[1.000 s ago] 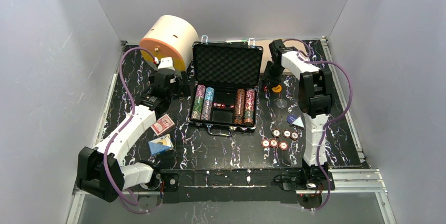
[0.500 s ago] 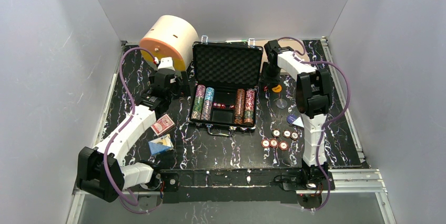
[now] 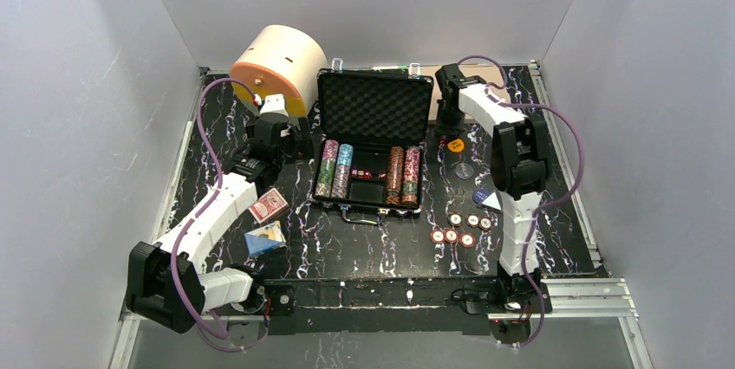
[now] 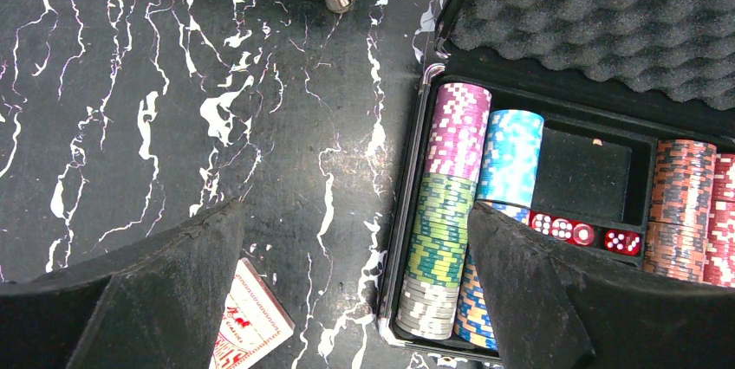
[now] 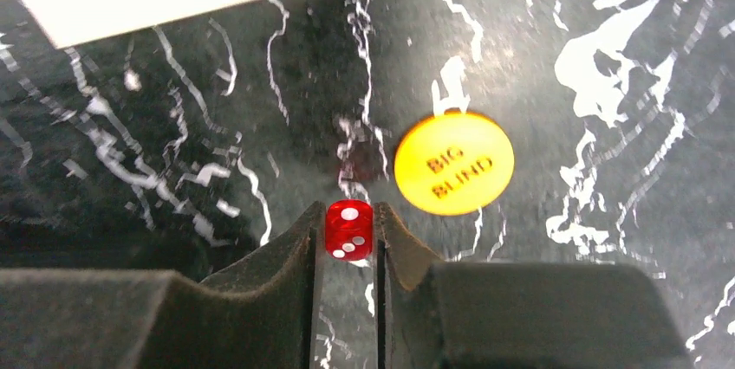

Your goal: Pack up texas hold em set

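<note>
Right gripper (image 5: 347,217) edging closer to the briefcase (image 3: 374,107) since a second ago, clamping a red die (image 5: 348,232), left gripper (image 4: 354,222) gaping wide above the table (image 4: 130,109)

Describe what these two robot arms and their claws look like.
The left arm and right arm have white boxy shells with black joints. A thin purple cable loops along each. The left gripper and right gripper have broad, matte black wedge-shaped fingers.

Briefcase (image 3: 374,107) open, chips (image 3: 332,170) racked; red die (image 5: 348,229) pinched — seemingly raised
</note>
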`<state>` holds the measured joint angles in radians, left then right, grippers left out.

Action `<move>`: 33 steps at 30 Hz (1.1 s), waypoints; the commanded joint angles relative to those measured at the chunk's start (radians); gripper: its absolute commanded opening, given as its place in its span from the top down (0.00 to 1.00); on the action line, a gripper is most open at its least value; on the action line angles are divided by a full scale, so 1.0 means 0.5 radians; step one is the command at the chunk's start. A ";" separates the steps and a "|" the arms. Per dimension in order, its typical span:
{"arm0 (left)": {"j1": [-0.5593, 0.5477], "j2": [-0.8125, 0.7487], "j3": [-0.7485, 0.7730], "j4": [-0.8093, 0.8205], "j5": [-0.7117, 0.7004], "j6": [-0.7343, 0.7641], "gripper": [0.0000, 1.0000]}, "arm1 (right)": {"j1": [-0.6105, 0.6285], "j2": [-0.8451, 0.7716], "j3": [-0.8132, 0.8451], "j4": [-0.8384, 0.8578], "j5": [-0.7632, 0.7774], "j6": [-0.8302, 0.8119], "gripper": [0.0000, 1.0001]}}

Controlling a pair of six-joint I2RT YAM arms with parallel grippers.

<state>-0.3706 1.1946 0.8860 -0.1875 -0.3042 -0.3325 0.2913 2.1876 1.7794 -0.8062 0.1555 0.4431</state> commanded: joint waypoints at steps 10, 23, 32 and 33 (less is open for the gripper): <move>-0.007 -0.051 0.015 0.007 -0.009 -0.031 0.02 | 0.244 -1.127 -0.803 0.326 -0.188 0.647 0.77; -0.007 -0.087 -0.024 0.003 0.042 -0.062 0.02 | 0.728 -0.451 -0.268 0.181 -0.394 0.616 0.75; -0.007 -0.116 -0.034 -0.011 0.045 -0.062 0.02 | 0.829 -0.184 -0.046 0.084 -0.368 0.565 0.73; -0.007 -0.118 -0.035 -0.009 0.049 -0.062 0.02 | 0.846 -0.176 -0.028 0.080 -0.330 0.559 0.73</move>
<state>-0.3706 1.1728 0.8749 -0.1879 -0.2798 -0.3592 0.6804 2.0808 1.7065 -0.7090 -0.0265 0.7326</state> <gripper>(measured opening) 0.982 0.305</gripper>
